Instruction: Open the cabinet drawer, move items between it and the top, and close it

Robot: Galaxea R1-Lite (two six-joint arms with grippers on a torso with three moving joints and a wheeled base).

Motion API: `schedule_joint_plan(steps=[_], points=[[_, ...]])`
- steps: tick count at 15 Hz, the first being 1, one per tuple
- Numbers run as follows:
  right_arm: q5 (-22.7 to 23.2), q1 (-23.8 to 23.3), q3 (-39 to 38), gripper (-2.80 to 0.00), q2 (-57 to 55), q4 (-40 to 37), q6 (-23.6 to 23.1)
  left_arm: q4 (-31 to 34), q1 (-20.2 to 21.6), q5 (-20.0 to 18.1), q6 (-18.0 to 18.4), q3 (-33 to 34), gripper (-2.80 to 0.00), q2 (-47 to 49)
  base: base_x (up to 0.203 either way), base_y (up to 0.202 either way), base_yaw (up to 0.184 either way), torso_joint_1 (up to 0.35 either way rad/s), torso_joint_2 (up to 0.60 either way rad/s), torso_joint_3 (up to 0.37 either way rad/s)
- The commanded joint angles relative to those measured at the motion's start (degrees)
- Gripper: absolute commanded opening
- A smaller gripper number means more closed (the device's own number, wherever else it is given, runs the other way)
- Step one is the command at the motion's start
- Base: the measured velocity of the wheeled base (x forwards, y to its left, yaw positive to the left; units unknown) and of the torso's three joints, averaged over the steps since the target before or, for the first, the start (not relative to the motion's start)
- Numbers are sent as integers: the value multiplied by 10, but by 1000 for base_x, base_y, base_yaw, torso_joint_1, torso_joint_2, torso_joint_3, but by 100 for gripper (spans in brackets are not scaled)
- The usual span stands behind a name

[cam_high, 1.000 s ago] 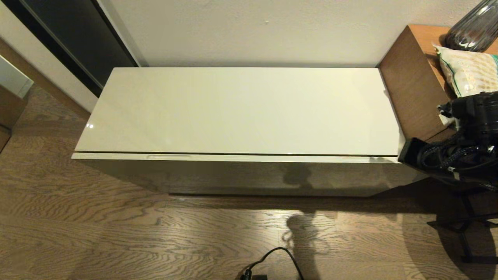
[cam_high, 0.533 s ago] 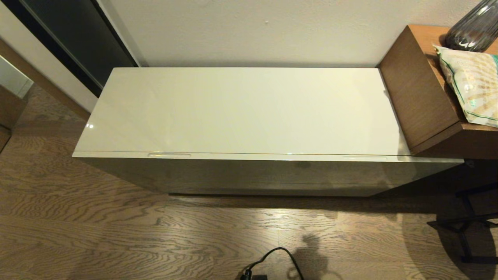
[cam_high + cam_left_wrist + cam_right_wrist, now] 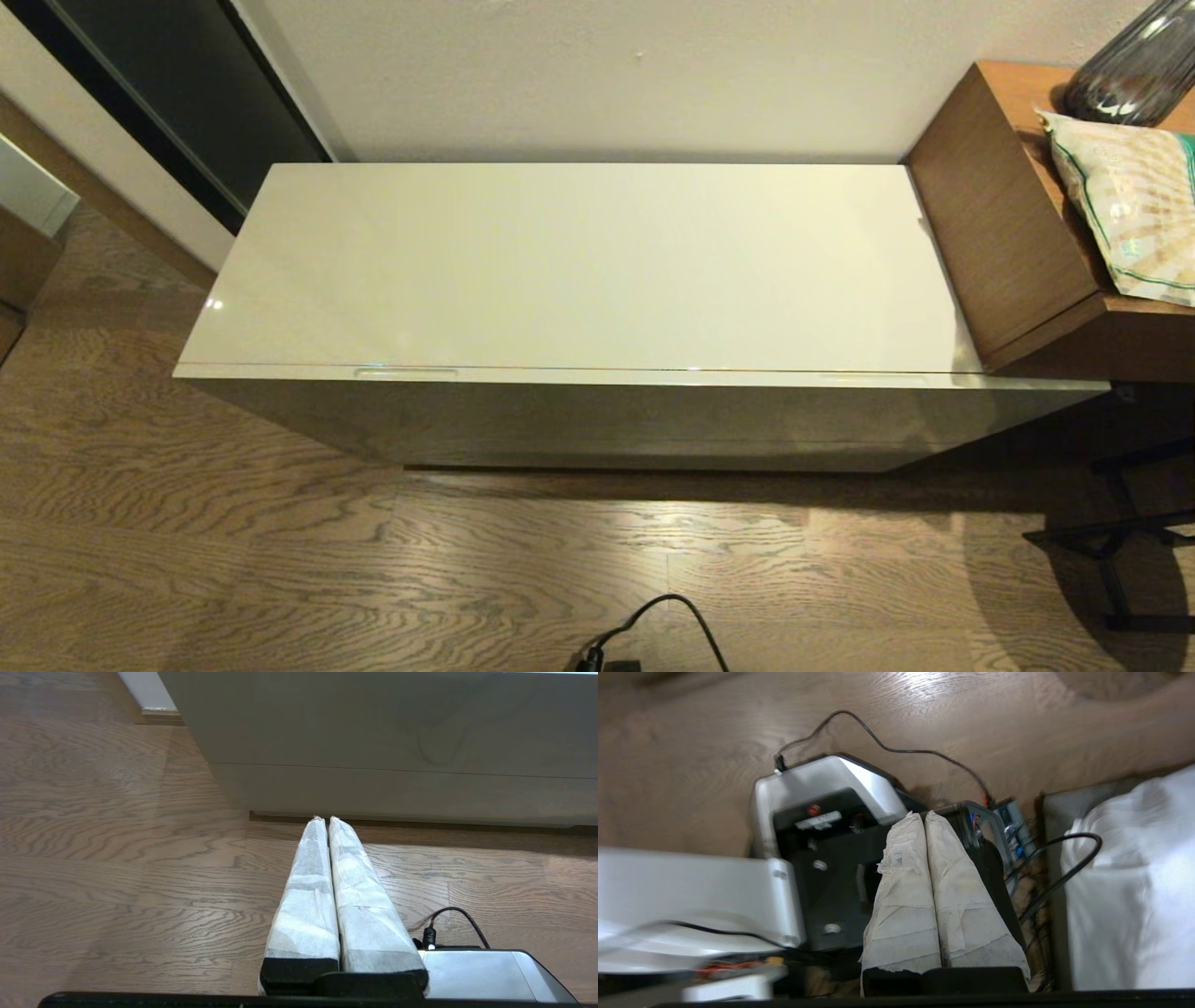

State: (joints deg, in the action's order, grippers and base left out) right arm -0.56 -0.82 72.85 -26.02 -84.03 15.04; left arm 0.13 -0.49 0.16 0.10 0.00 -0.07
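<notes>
Head view: cabinet drawer (image 3: 644,377) is seen shut under the top (image 3: 579,266); no items visible. Glossy front is judged slippery and stiff, best hooked at a recessed pull (image 3: 406,373). Left gripper (image 3: 323,819) is held low, pointing at the cabinet base, fingers pressed together; right gripper (image 3: 920,814) likewise closed, empty, over the robot base (image 3: 822,807).

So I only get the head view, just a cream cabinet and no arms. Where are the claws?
Observer: The left claw is low over the floor, aimed at the cabinet front.
Operator: Holding anything?
Observer: No, it is shut and empty.
Operator: And the right one?
Observer: The right claw, also shut and empty, points down at the robot's own base.
</notes>
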Motion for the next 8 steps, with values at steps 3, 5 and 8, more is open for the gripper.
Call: schedule_joint_plan(steps=[3,5,8], points=[[-4,0,-269,-280,226,230,-100,0,0,0,0,0,-280,1,0,0,0,0,0,0],[-22,3,-376,-280,247,417,-126,0,0,0,0,0,-280,1,0,0,0,0,0,0],[-31,4,-522,-280,255,636,-135,0,0,0,0,0,-280,1,0,0,0,0,0,0]])
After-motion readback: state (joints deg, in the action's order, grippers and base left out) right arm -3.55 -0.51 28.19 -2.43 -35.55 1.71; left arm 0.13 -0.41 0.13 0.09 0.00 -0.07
